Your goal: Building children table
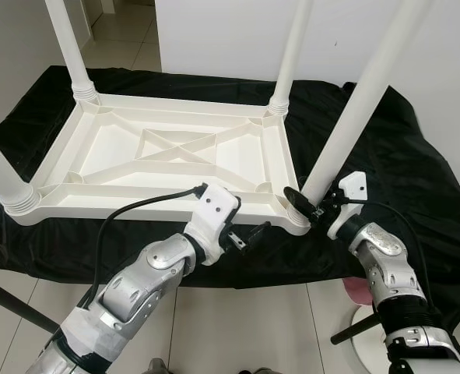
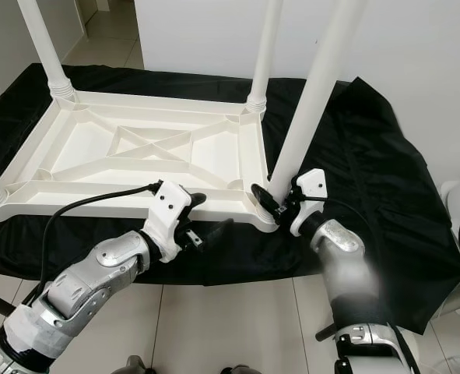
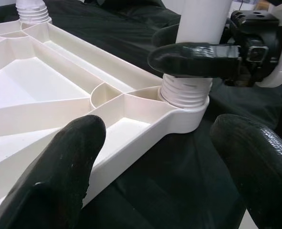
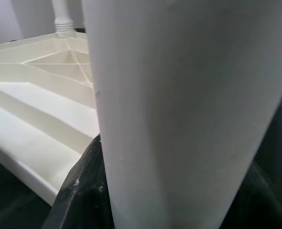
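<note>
I see a black cloth over the surface, pale floor tiles below. The upturned white children's table fills the centre. My right pincer pinches its near-right leg; my left pincer hangs spread at the lower-centre rim.

Bright, even light; wrist close-ups soft-focused.

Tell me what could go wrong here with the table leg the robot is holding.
The right gripper clamps the near right leg just above its threaded base; if it twists off-axis, the thread could cross or the leg could lean. The upside-down tabletop lies on a loose black cloth and might slide. The left gripper hangs open beside the tabletop's near edge, not bracing it.
</note>
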Motion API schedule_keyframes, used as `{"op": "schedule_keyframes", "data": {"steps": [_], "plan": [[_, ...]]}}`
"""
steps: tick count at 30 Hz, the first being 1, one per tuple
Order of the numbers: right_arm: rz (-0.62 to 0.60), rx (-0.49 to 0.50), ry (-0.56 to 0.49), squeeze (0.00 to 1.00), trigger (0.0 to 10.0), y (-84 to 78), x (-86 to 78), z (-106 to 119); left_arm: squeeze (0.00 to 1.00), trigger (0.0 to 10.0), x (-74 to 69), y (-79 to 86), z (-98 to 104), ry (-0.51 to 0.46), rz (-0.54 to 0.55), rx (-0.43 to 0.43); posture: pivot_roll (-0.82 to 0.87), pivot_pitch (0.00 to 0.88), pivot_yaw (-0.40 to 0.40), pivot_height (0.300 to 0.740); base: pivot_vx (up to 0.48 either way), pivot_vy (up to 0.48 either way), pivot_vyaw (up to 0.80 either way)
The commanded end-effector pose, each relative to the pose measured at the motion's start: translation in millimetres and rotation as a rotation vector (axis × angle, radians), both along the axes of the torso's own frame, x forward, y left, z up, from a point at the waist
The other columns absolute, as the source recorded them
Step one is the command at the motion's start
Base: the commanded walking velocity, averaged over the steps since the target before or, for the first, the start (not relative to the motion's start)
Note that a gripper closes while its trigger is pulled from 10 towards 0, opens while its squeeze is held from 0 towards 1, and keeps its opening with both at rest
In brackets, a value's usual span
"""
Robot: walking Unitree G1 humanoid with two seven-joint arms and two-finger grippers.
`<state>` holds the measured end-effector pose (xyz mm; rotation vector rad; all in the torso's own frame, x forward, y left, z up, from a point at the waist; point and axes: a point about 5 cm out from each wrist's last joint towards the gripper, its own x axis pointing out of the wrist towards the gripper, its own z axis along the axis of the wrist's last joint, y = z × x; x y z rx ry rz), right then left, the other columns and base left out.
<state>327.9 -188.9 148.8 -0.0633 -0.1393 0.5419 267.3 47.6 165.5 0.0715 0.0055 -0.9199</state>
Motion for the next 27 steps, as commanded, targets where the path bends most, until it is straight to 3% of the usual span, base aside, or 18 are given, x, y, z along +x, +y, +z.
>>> {"op": "schedule_keyframes", "data": {"steps": [1,14,15,18,21,25,27], "plan": [[-0.051,0.008,0.042,0.00,10.0,-6.2,-1.9,-8,0.00,10.0,-4.8,-5.4,-1,0.005,-0.153,0.017,0.00,0.074,-0.056,0.740,0.000,0.000,0.00],[-0.385,0.125,0.070,0.00,10.0,17.9,-5.7,-8,0.00,10.0,-6.5,-5.4,-2,0.016,-0.161,0.015,-0.01,0.086,-0.051,0.740,0.000,0.000,0.00],[-0.462,0.163,0.083,0.00,10.0,29.1,-9.6,-8,0.00,10.0,-7.0,-6.1,-3,0.018,-0.161,0.013,-0.01,0.084,-0.053,0.740,0.000,0.000,0.00],[-0.543,0.195,0.099,0.00,10.0,36.4,-13.3,-10,0.00,10.0,-7.6,-6.8,-3,0.020,-0.162,0.011,-0.01,0.083,-0.054,0.740,0.000,0.000,0.00],[-0.575,0.208,0.107,0.00,10.0,38.4,-14.7,-10,0.00,10.0,-7.7,-7.0,-3,0.021,-0.162,0.010,-0.01,0.083,-0.054,0.740,0.000,0.000,0.00],[-0.781,0.252,0.120,0.00,10.0,45.9,-27.3,-14,0.00,10.0,-7.9,-6.1,-2,0.018,-0.166,0.013,0.00,0.075,-0.053,0.740,0.000,0.000,0.00],[-0.777,0.250,0.132,0.00,10.0,47.9,-27.7,-15,0.00,10.0,-7.4,-5.6,-2,0.017,-0.166,0.015,0.00,0.073,-0.052,0.740,0.000,0.000,0.00]]}}
